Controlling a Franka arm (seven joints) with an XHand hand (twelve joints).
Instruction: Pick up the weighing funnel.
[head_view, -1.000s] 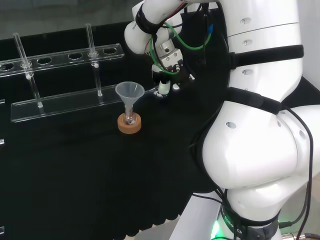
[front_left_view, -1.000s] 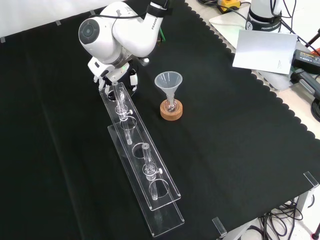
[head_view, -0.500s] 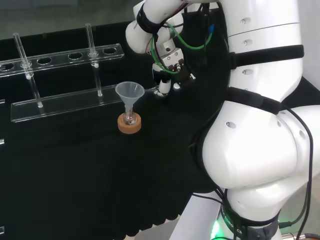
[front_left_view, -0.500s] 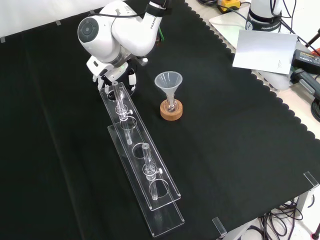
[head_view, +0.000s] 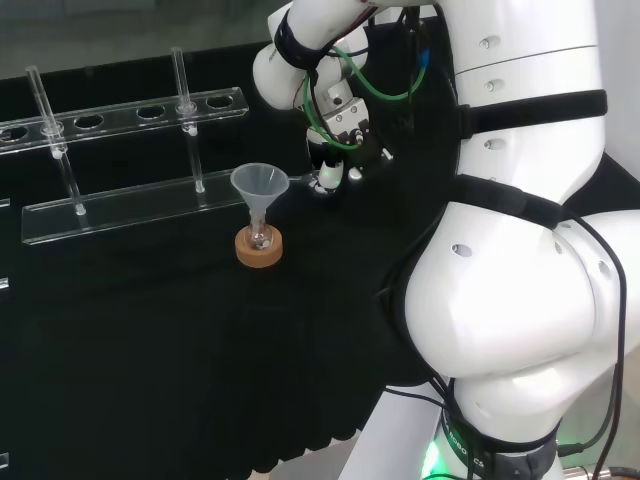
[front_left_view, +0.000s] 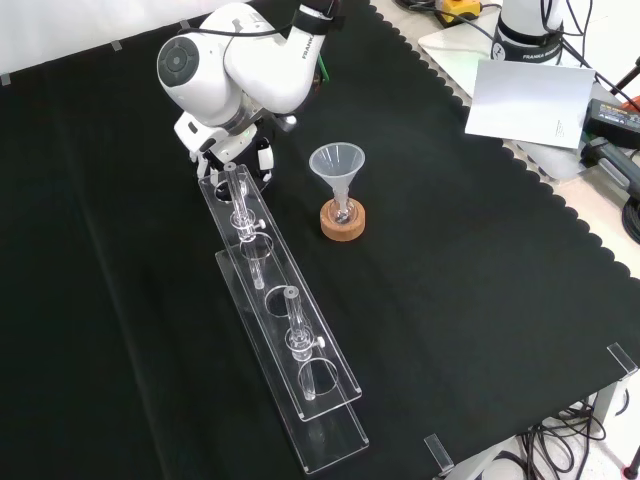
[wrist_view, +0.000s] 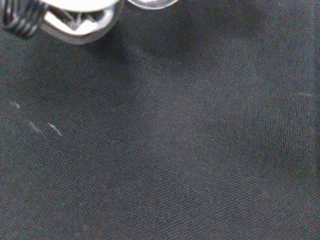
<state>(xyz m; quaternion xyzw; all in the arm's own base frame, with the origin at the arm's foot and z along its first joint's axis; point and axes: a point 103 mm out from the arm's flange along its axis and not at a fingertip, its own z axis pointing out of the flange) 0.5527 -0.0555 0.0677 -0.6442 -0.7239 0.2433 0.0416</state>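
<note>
Mostly hidden behind arm link (front_left_view: 225, 70), hand (front_left_view: 262, 158) near rack (front_left_view: 290, 330).

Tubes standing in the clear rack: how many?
2. In the front view, one tube stands at the rack's far end, the other nearer the camera. Others may go unseen.

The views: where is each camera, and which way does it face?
Head view: behind, above the arm's base, facing the cloth; white links at right.
Front view: before the arm, looking down on the cloth; capped link above the hand.
Wrist view: at the wrist, facing cloth; blurred hand part.
Head and front views share the funnel.
</note>
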